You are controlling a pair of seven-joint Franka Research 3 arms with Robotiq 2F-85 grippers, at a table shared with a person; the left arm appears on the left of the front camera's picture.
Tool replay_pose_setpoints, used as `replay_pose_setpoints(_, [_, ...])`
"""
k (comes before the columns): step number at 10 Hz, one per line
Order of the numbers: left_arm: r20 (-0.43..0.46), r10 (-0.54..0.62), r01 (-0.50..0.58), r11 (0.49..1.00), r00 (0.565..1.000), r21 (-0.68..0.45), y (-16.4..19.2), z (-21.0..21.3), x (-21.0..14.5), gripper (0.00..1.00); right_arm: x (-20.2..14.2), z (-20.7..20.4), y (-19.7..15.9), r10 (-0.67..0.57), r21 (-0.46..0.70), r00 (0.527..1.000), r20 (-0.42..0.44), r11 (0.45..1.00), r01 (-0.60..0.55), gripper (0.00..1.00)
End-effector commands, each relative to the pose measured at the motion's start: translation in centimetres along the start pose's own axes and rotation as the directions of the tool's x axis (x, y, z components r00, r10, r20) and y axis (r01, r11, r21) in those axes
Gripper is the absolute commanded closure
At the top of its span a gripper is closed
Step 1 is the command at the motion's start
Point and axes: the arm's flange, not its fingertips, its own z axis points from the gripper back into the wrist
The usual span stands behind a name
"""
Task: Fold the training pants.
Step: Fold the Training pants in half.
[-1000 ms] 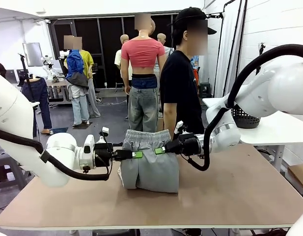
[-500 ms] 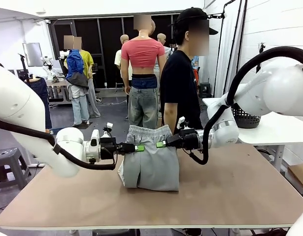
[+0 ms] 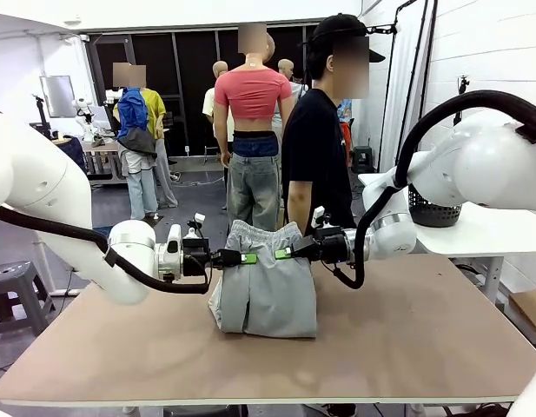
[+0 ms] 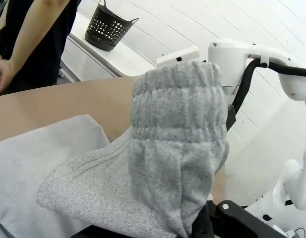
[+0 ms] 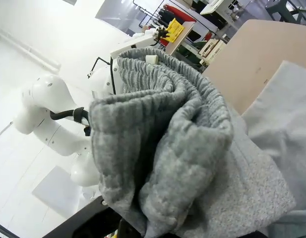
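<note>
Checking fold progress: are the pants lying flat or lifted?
Partly lifted: both grippers, left and right, hold the waistband end of the pants up; the rest lies on the table.

Both arms: glossy white rounded shells, each with a thick black cable looping from upper link to wrist. Left hand (image 3: 248,258) and right hand (image 3: 282,254): black bodies, green pads on the fingers, small white fittings mounted on the wrists. Person (image 3: 321,148): black short-sleeved T-shirt, black cap.
</note>
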Motion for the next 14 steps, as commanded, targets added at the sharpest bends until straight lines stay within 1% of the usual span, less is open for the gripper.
replay_pose_setpoints(1, [0.007, 0.004, -0.004, 1.000, 1.000, 0.003, 0.0, 0.1, 0.0, 1.00, -0.4, 0.6, 0.6, 0.006, 0.002, 1.000, 0.006, 1.000, -0.006, 1.00])
replay_pose_setpoints(2, [0.000, 0.000, 0.000, 1.000, 1.000, 0.000, 0.0, 0.0, 0.0, 1.00, 0.0, 0.0, 0.0, 0.000, 0.000, 1.000, 0.000, 1.000, 0.000, 1.00])
replay_pose_setpoints(4, [-0.019, -0.017, 0.017, 1.000, 1.000, 0.013, 1.7, -0.6, 2.8, 1.00, 2.6, -0.6, -0.9, 0.004, -0.013, 1.000, 0.024, 1.000, -0.004, 1.00])
replay_pose_setpoints(6, [-0.046, -0.023, 0.025, 0.999, 0.999, 0.035, 3.5, -1.6, 4.8, 1.00, 4.6, -0.8, -1.9, 0.006, -0.074, 1.000, 0.030, 0.997, -0.003, 1.00])
replay_pose_setpoints(8, [-0.057, 0.011, -0.008, 0.998, 0.998, 0.066, 5.9, -1.6, 5.1, 1.00, 5.3, -0.5, -3.6, -0.024, -0.097, 0.998, 0.051, 0.995, 0.029, 1.00])
replay_pose_setpoints(10, [-0.060, 0.090, -0.086, 0.993, 0.994, 0.076, 7.6, -1.9, 4.2, 1.00, 4.9, 0.5, -5.3, -0.072, -0.136, 0.994, 0.081, 0.987, 0.082, 1.00])
replay_pose_setpoints(11, [-0.072, 0.129, -0.122, 0.988, 0.989, 0.092, 8.2, -1.3, 3.9, 1.00, 5.0, 0.8, -6.5, -0.103, -0.151, 0.991, 0.086, 0.982, 0.116, 1.00])
replay_pose_setpoints(13, [-0.062, 0.186, -0.179, 0.978, 0.981, 0.107, 9.0, -0.3, 3.3, 1.00, 4.8, 1.8, -8.4, -0.166, -0.175, 0.981, 0.101, 0.968, 0.181, 1.00])
replay_pose_setpoints(14, [-0.072, 0.240, -0.231, 0.966, 0.968, 0.120, 9.3, -0.2, 2.7, 1.00, 4.1, 2.2, -9.1, -0.219, -0.183, 0.970, 0.109, 0.954, 0.237, 1.00])
